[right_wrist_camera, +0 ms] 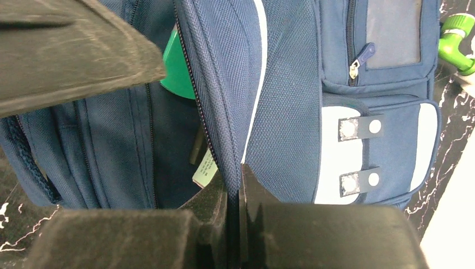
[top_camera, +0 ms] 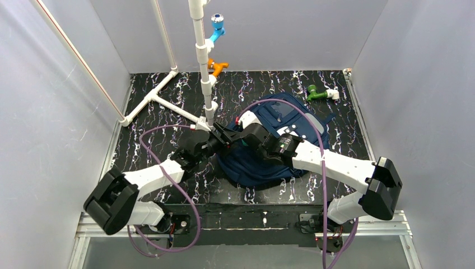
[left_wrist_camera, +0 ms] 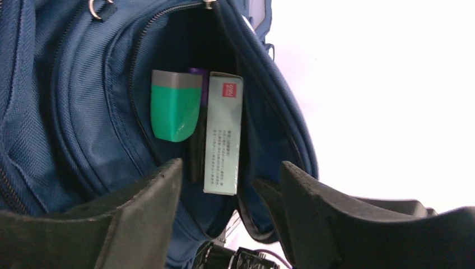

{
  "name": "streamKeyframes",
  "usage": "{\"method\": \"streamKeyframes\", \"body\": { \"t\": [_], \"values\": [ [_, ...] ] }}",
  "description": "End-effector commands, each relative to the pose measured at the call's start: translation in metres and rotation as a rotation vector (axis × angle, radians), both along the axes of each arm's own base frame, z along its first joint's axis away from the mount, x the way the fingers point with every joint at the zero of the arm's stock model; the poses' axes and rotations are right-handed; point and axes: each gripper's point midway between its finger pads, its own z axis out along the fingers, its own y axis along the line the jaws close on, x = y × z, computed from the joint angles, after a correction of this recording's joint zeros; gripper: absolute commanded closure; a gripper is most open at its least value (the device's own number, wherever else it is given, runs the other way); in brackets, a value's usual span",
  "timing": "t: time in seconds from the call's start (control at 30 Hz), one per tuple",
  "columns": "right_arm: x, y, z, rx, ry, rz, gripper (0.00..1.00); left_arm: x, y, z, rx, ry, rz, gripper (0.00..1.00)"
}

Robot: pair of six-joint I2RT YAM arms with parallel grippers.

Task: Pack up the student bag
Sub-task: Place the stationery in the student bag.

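The student bag (top_camera: 255,171), a navy-blue backpack, lies on the black marbled table with its main compartment unzipped. Inside the student bag (left_wrist_camera: 73,101) sit a green item with a grey cap (left_wrist_camera: 175,112), a dark purple-topped item (left_wrist_camera: 197,78) and a pale box with a red logo (left_wrist_camera: 223,129). My left gripper (left_wrist_camera: 231,165) is open just outside the opening, with nothing between its fingers. My right gripper (right_wrist_camera: 234,174) is shut on the zipped edge of the student bag's (right_wrist_camera: 280,112) front panel. From above, my left gripper (top_camera: 221,134) and right gripper (top_camera: 242,140) meet at the bag's left side.
A white pipe frame (top_camera: 201,56) stands at the back with blue (top_camera: 217,25) and orange (top_camera: 215,67) fittings. A green fitting (top_camera: 319,94) lies behind the bag to the right. Purple cables loop over both arms. Grey walls enclose the table.
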Motion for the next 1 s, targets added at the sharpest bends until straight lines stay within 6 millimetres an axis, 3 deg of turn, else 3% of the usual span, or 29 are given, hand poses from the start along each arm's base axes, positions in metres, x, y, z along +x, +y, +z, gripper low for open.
{"method": "streamKeyframes", "body": {
  "t": [0.0,0.1,0.2,0.27,0.33,0.4,0.47,0.63,0.73,0.77,0.83,0.97],
  "values": [
    [-0.016,0.025,0.010,0.106,0.039,0.105,0.86,-0.022,0.016,-0.002,0.100,-0.058,-0.055,0.43],
    [-0.030,0.029,-0.009,0.082,0.129,0.169,0.79,-0.031,0.033,-0.008,0.163,-0.064,-0.036,0.46],
    [-0.043,0.036,-0.020,0.098,0.202,0.222,0.57,-0.036,0.045,-0.012,0.211,-0.070,-0.040,0.48],
    [-0.062,0.052,-0.026,0.142,0.295,0.323,0.36,-0.042,0.053,-0.019,0.259,-0.055,-0.051,0.41],
    [-0.079,0.061,-0.032,0.166,0.390,0.384,0.28,-0.049,0.060,-0.027,0.301,-0.030,-0.058,0.29],
    [-0.084,0.066,-0.038,0.194,0.435,0.383,0.26,-0.054,0.066,-0.031,0.309,-0.027,-0.058,0.27],
    [-0.075,0.065,-0.041,0.247,0.449,0.331,0.24,-0.054,0.075,-0.035,0.321,-0.034,-0.023,0.27],
    [-0.046,0.057,-0.042,0.608,0.628,0.177,0.20,-0.056,0.081,-0.042,0.336,-0.030,-0.019,0.35],
    [-0.048,0.051,-0.044,0.655,0.660,0.180,0.20,-0.052,0.077,-0.043,0.340,-0.019,-0.054,0.41],
    [-0.048,0.050,-0.044,0.647,0.659,0.180,0.19,-0.051,0.075,-0.043,0.351,-0.020,-0.070,0.36],
    [-0.048,0.047,-0.042,0.623,0.663,0.178,0.19,-0.046,0.071,-0.043,0.369,-0.026,-0.093,0.15],
    [-0.045,0.049,-0.023,0.629,0.642,0.190,0.19,-0.040,0.063,-0.051,0.388,0.009,-0.152,0.11]
  ]
}}
